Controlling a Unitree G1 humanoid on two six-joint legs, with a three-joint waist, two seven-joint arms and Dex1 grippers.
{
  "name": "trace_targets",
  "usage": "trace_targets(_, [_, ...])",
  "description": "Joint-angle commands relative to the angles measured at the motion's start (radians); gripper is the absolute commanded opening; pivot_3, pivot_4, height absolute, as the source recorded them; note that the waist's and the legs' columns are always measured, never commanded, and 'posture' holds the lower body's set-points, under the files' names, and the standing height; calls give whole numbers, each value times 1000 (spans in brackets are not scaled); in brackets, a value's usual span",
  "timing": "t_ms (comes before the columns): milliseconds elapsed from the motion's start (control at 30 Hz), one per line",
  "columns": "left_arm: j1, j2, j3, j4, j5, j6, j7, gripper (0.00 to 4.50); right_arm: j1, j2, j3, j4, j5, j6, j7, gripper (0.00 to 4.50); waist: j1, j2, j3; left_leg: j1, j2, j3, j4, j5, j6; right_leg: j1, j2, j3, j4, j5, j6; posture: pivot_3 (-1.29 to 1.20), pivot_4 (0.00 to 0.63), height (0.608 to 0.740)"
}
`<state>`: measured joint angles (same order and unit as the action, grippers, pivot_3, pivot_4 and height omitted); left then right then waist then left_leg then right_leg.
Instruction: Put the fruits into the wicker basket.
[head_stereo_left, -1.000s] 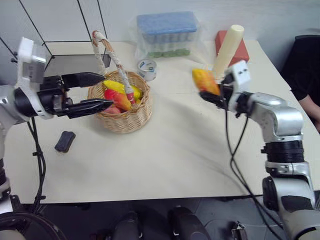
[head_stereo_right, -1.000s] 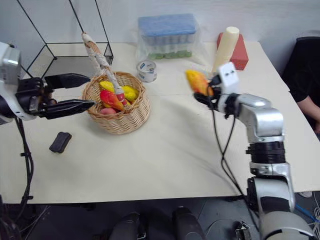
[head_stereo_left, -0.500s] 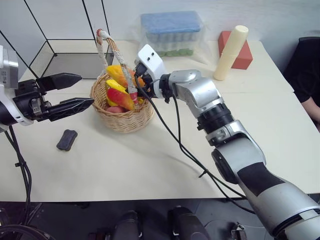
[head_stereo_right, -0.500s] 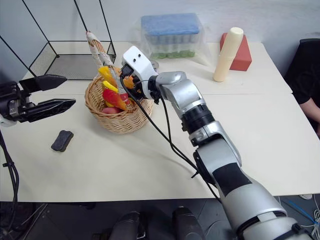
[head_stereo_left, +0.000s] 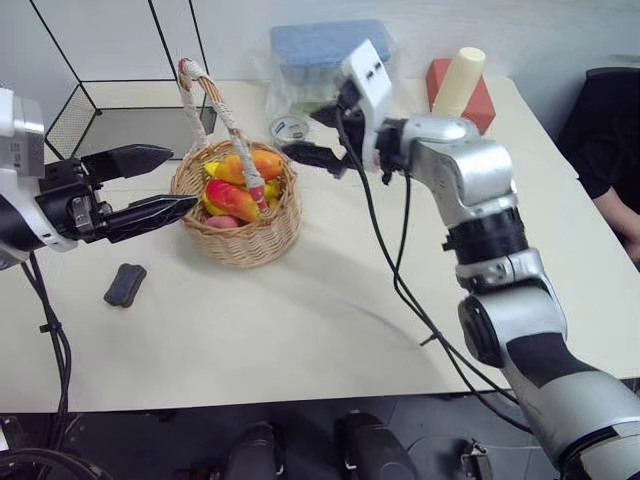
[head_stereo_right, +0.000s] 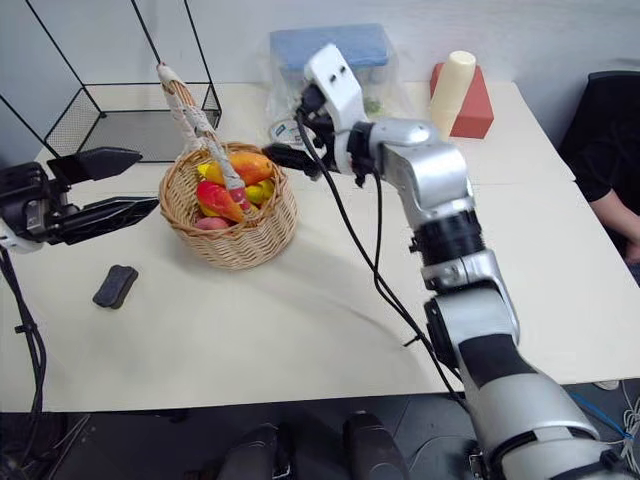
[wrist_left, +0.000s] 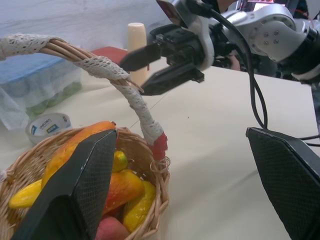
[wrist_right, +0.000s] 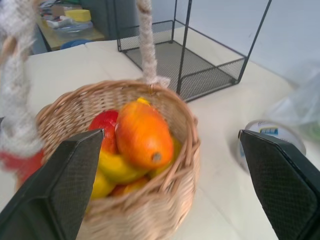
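Several fruits lie heaped in the wicker basket (head_stereo_left: 240, 215), which stands on the desk (head_stereo_left: 330, 300) toward the robot's left: an orange-red mango (wrist_right: 143, 135) on top, a red-yellow mango (head_stereo_left: 232, 198) beside it, a curved yellow banana (wrist_left: 22, 195) low against the wall, and smaller yellow and red pieces underneath. The basket's tall handle (head_stereo_left: 215, 105), wrapped in white cord with red at its foot, arches over them. Right pincer (head_stereo_left: 315, 132) hangs above the desk just beside the basket's far rim, its two black fingers spread wide and holding nothing. Left pincer (head_stereo_left: 150, 185) hovers level at the basket's near-left side, its fingers also parted and empty, one fingertip close to the rim; contact cannot be told. A small black block (head_stereo_left: 124, 284) lies on the desk near the left arm. Behind the basket stand a black wire mesh bin (head_stereo_left: 120, 110), a tape roll (head_stereo_left: 289, 127), a clear box with a blue lid (head_stereo_left: 315, 60), a cream cylinder (head_stereo_left: 457, 82) and a red block (head_stereo_left: 478, 100).
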<state>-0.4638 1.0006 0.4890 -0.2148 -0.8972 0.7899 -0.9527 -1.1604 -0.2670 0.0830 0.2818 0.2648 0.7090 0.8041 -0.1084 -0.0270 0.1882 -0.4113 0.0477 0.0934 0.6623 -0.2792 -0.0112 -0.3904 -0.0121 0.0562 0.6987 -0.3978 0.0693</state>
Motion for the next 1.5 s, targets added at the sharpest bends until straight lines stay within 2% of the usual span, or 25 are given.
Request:
trace_targets(33, [-35,22,-13,24,16,-37,-30,4316,91,2,-4,-248,95,136,-3,4443,-4,0,0,0,0,1,0,0,0,0,0,0,0,0,0,0,150,740])
trace_targets(100, [-41,34,-25,42,33,-53,-50,4316,140,20,15,-315,116,172,-14,4443,-6,0,0,0,0,1,-1,0,-1,-2,1,0,0,0,0,0,150,740])
trace_targets(200, [-61,53,-32,70,46,-63,-74,4316,180,102,42,-332,130,190,-68,4443,-9,0,0,0,1,1,-1,1,-1,-2,1,0,-1,0,0,0,150,740])
trace_targets(467, [-71,61,-28,47,31,-48,-74,4316,95,276,53,-103,87,69,-173,4443,-2,0,0,0,0,1,0,1,-2,-2,0,0,0,0,0,0,150,740])
trace_targets(567, [-57,62,-20,37,32,-47,-72,4316,87,295,67,-71,76,27,-172,3802,-3,0,0,0,0,1,0,1,-2,-2,0,0,0,0,0,0,150,740])
trace_targets(900, [-58,59,-30,42,39,-59,-81,4316,145,253,105,-170,70,11,-144,395,-3,0,0,0,0,1,0,1,-2,-2,0,0,0,0,0,0,150,740])
trace_targets(933, [-66,55,-39,43,38,-61,-84,4316,152,246,103,-186,73,14,-144,295,-3,0,0,0,0,1,0,1,-2,-2,0,0,0,0,0,0,150,740])
trace_targets(1033, [-98,38,-79,43,32,-62,-94,4316,183,194,91,-282,97,27,-121,296,-2,0,0,0,0,1,0,1,-2,-2,0,0,0,0,0,0,150,740])
trace_targets(1167, [-154,-7,-154,23,15,-57,-119,4316,248,45,7,-492,182,85,-65,296,12,0,0,-1,0,0,0,0,-1,-2,0,0,0,0,0,0,150,740])
trace_targets(1333, [-221,-76,-231,8,5,-54,-144,4316,336,-169,-201,-682,338,240,-64,296,34,0,0,-4,-1,-1,2,0,1,-2,-1,-1,-1,0,0,0,150,740])
trace_targets(1433, [-266,-128,-293,14,2,-53,-178,4316,456,-349,-421,-765,434,329,-46,296,39,0,0,-4,-1,0,2,-1,1,-2,0,0,-4,0,0,0,150,740])
trace_targets(1500, [-294,-157,-325,32,9,-56,-201,4316,541,-432,-550,-785,479,357,-49,296,49,0,0,-3,-1,0,2,-1,1,-1,0,0,-5,0,0,0,150,740])
